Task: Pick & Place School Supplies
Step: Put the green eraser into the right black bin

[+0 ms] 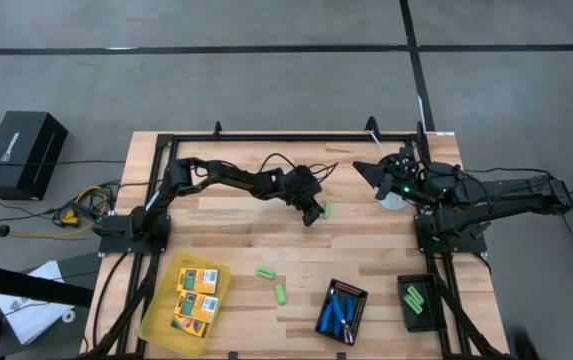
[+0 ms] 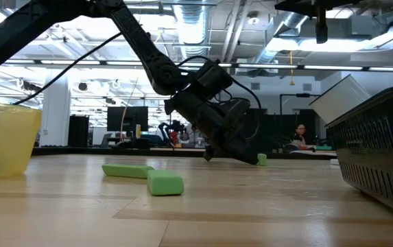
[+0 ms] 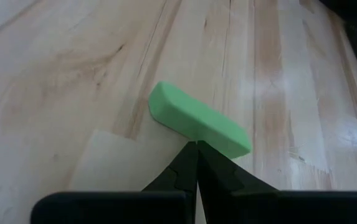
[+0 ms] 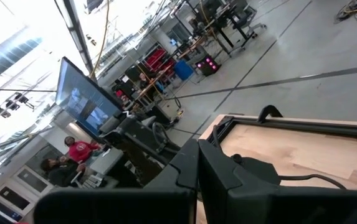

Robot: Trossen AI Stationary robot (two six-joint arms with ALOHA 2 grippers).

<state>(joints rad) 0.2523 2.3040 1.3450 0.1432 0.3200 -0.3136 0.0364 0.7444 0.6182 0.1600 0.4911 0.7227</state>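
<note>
A bright green oblong block (image 3: 197, 121) lies flat on the wooden table near its middle (image 1: 326, 209). My left gripper (image 3: 197, 144) is shut and slants down with its fingertips at the block's long side. Two more green blocks (image 1: 265, 272) (image 1: 280, 293) lie loose nearer the front, also seen in the low view (image 2: 165, 183). Yellow-orange packs (image 1: 196, 295) lie in the yellow tray (image 1: 156, 325). Blue-handled scissors (image 1: 338, 312) and green blocks (image 1: 416, 298) lie in two black trays. My right gripper (image 1: 364, 168) is shut and hangs level above the table's far right part. My left gripper's shut fingertips (image 3: 194, 155) meet the middle of the green block's long side (image 3: 198, 135). They come slanting down and lie across the block. The block lies flat on the table. Whether the tips only touch it or push it, I cannot tell.
The yellow tray stands at the front left (image 2: 4, 137). The two black ribbed trays (image 1: 358, 298) (image 1: 406, 318) stand at the front right, one close in the low view (image 2: 381, 158). Bare wood lies between the block and the trays. A black frame (image 1: 266, 135) borders the table.
</note>
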